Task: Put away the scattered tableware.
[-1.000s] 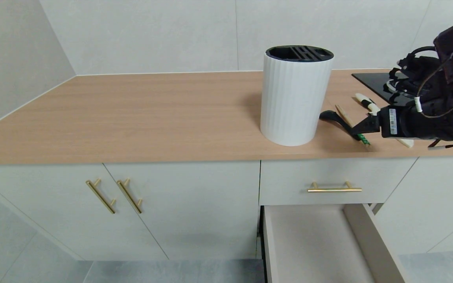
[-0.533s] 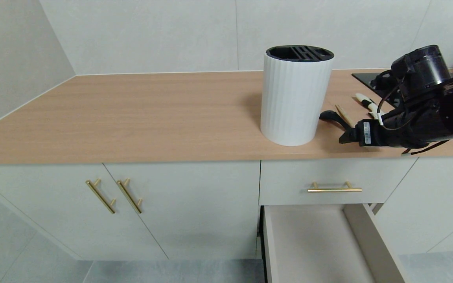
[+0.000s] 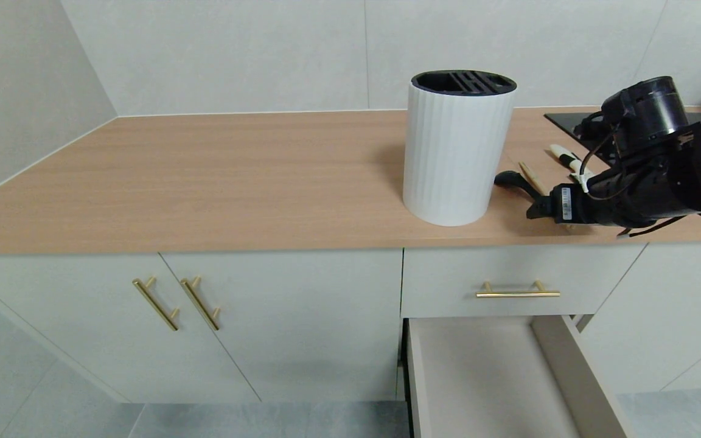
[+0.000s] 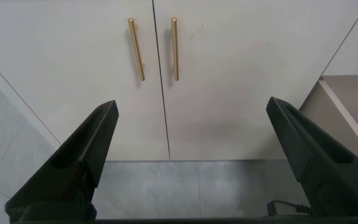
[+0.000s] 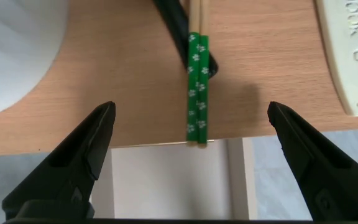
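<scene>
While the right gripper [image 5: 191, 112] hangs with jaws spread wide, the pair of wooden chopsticks with green patterned ends [image 5: 197, 81] lies below, between them, at the pale wooden countertop's [image 5: 135, 93] front edge. Probably light, stiff, apt to roll: pinch both across the green ends.

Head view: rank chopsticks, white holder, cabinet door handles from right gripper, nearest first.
1. chopsticks, under the right gripper at the counter edge.
2. white holder, on the counter to its left.
3. cabinet door handles, far left, below the counter.
</scene>
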